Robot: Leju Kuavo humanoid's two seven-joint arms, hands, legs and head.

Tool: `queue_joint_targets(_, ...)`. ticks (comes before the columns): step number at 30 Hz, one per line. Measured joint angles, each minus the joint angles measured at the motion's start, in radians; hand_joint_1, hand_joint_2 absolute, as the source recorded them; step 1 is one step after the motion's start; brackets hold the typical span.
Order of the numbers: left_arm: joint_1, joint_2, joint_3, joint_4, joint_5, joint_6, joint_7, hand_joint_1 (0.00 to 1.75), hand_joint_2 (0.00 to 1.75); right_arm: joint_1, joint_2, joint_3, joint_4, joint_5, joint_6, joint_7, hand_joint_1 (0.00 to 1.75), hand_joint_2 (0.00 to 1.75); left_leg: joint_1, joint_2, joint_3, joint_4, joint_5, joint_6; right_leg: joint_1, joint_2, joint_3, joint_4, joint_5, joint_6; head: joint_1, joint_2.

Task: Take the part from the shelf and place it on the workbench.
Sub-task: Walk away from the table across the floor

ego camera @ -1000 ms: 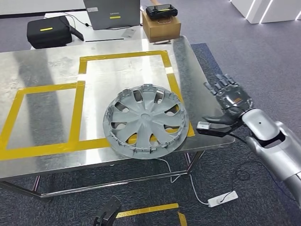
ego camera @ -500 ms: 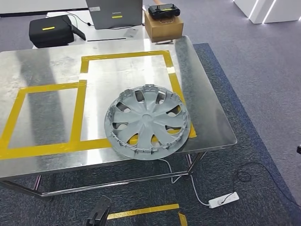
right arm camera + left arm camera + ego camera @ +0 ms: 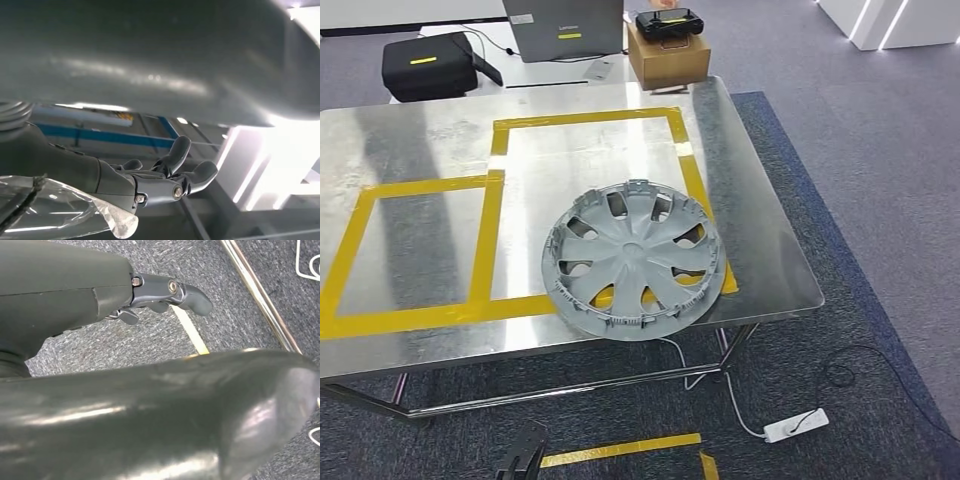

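The part, a grey plastic hubcap (image 3: 631,259), lies flat on the metal workbench (image 3: 758,250) near its front right corner, overlapping the yellow tape outline (image 3: 482,245). Nothing touches it. My left hand (image 3: 162,292) hangs low over the grey carpet, fingers stretched out and holding nothing; its dark tip shows at the bottom of the head view (image 3: 520,462), below the table's front edge. In the right wrist view my right hand (image 3: 170,175) has its fingers spread apart with nothing in them, away from the hubcap.
At the back stand a black case (image 3: 433,65), a laptop (image 3: 561,28) and a cardboard box (image 3: 669,55) with a black controller on it. A white power strip (image 3: 795,423) and cables lie on the carpet under the table's right front corner.
My right hand, held open beside the table's right edge a second ago, has dropped out of the head view. The left hand has sunk lower. The hubcap has not moved.
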Motion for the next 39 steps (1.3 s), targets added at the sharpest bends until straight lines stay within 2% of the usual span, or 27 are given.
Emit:
queue_joint_targets(3, 0.000, 0.001, 0.002, 0.000, -0.003, 0.002, 0.003, 0.00, 0.00, 0.002, 0.150, -0.119, 0.005, 0.033, -0.025, -0.095, 0.00, 0.00, 0.000, 0.001, 0.001, 0.000, -0.001, -0.001, 0.000, 0.002, 0.000, 0.001, -0.001, -0.001, 0.000, 0.000)
queue_joint_targets(5, 0.000, 0.003, 0.003, 0.000, -0.004, 0.003, 0.003, 0.00, 0.00, 0.001, 0.212, -0.172, 0.009, 0.045, -0.025, -0.119, 0.00, 0.00, 0.000, 0.002, 0.001, 0.000, -0.001, -0.001, -0.001, 0.003, 0.000, 0.001, -0.001, -0.001, 0.000, 0.000)
queue_joint_targets(12, -0.001, 0.004, 0.005, 0.000, -0.011, 0.003, 0.006, 0.00, 0.00, -0.026, 0.347, -0.298, 0.013, 0.051, -0.014, -0.170, 0.00, 0.00, 0.000, 0.004, 0.002, 0.000, -0.001, -0.001, -0.001, 0.005, 0.000, 0.001, -0.001, -0.001, 0.000, 0.000)
queue_joint_targets(15, -0.001, 0.003, 0.005, 0.000, -0.015, 0.005, 0.013, 0.00, 0.00, -0.056, 0.434, -0.375, 0.042, 0.045, -0.071, -0.242, 0.00, 0.00, 0.000, 0.005, 0.003, 0.000, -0.001, -0.001, -0.001, 0.005, 0.000, 0.001, -0.001, -0.001, -0.001, 0.000)
queue_joint_targets(18, -0.001, 0.003, 0.005, 0.000, -0.024, 0.009, 0.031, 0.00, 0.00, -0.094, 0.517, -0.470, 0.127, 0.024, -0.167, -0.307, 0.00, 0.00, 0.000, 0.005, 0.003, 0.000, -0.001, -0.001, 0.000, 0.006, 0.000, 0.001, -0.001, -0.002, 0.000, 0.000)
queue_joint_targets(21, -0.001, 0.003, 0.005, 0.000, -0.035, 0.011, 0.056, 0.00, 0.00, -0.126, 0.582, -0.559, 0.250, 0.006, -0.235, -0.328, 0.00, 0.00, 0.001, 0.005, 0.003, -0.001, -0.001, -0.002, 0.000, 0.006, 0.000, 0.001, -0.002, -0.003, 0.000, 0.000)
queue_joint_targets(24, 0.000, 0.004, 0.005, 0.000, -0.047, 0.016, 0.080, 0.00, 0.00, -0.163, 0.635, -0.632, 0.383, 0.010, -0.240, -0.306, 0.00, 0.00, 0.001, 0.007, 0.004, -0.001, -0.002, -0.003, 0.001, 0.009, 0.000, 0.001, -0.002, -0.003, 0.000, 0.000)
queue_joint_targets(29, 0.007, 0.010, 0.005, 0.000, -0.063, 0.018, 0.107, 0.00, 0.00, -0.211, 0.701, -0.721, 0.653, 0.048, -0.210, -0.212, 0.00, 0.00, 0.002, 0.009, 0.004, -0.001, -0.002, -0.003, 0.001, 0.010, 0.001, 0.002, -0.002, -0.003, 0.000, 0.000)
queue_joint_targets(35, 0.013, 0.021, 0.004, 0.000, -0.077, 0.021, 0.117, 0.00, 0.00, -0.245, 0.740, -0.738, 0.966, 0.183, -0.145, -0.073, 0.00, 0.00, 0.003, 0.010, 0.005, -0.002, -0.002, -0.003, 0.001, 0.010, 0.001, 0.003, -0.003, -0.004, 0.000, 0.000)
queue_joint_targets(39, 0.013, 0.029, 0.003, 0.000, -0.087, 0.020, 0.134, 0.00, 0.00, -0.258, 0.754, -0.727, 1.085, 0.231, -0.105, -0.043, 0.00, 0.00, 0.003, 0.010, 0.005, -0.002, -0.002, -0.003, 0.001, 0.010, 0.001, 0.003, -0.003, -0.004, 0.000, 0.000)
